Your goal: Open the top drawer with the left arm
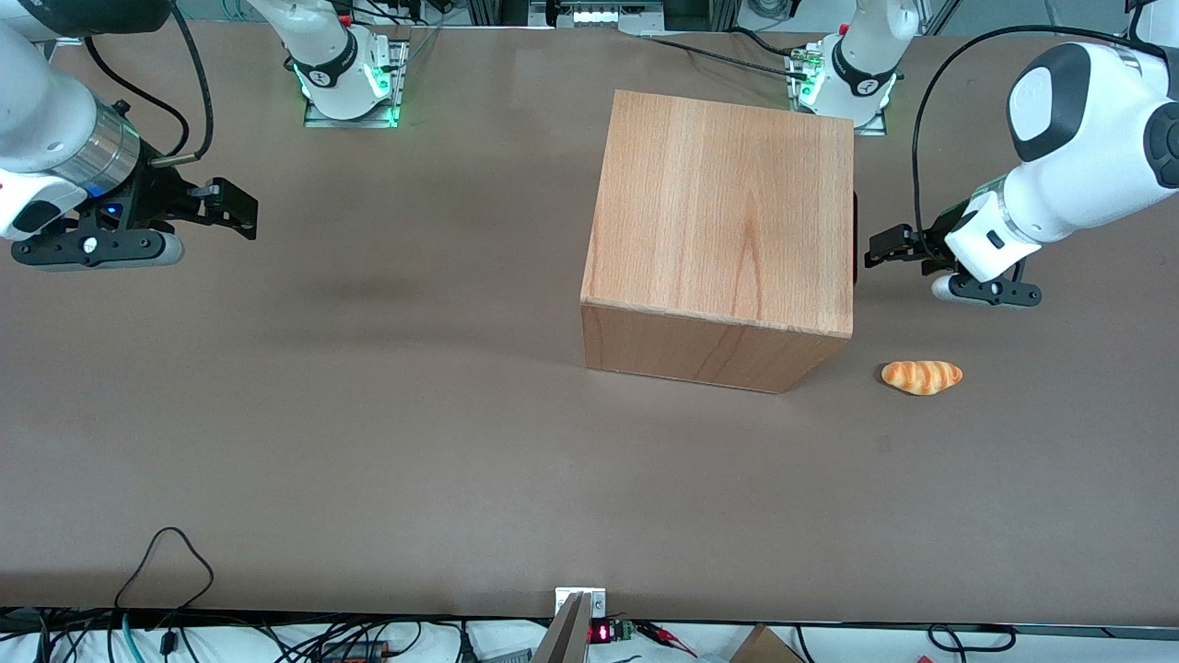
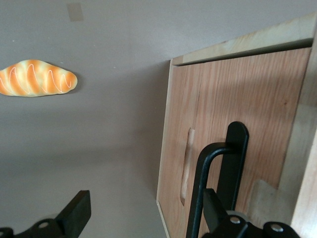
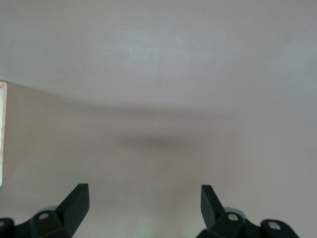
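Left arm gripper level with cabinet front, fingers spread apart, nothing clamped. Top drawer closed; its black bar handle just beside one finger. Croissant on table, apart from fingers.

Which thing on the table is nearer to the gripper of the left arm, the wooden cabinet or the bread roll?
The wooden cabinet: the gripper is open at its drawer front, beside the black handle. The bread roll lies apart, nearer the front camera.

Surface: flat brown table.
Resting on it: light-wood box cabinet; orange-striped bread roll beside it.
Left gripper: fingers spread, just beside cabinet's front.
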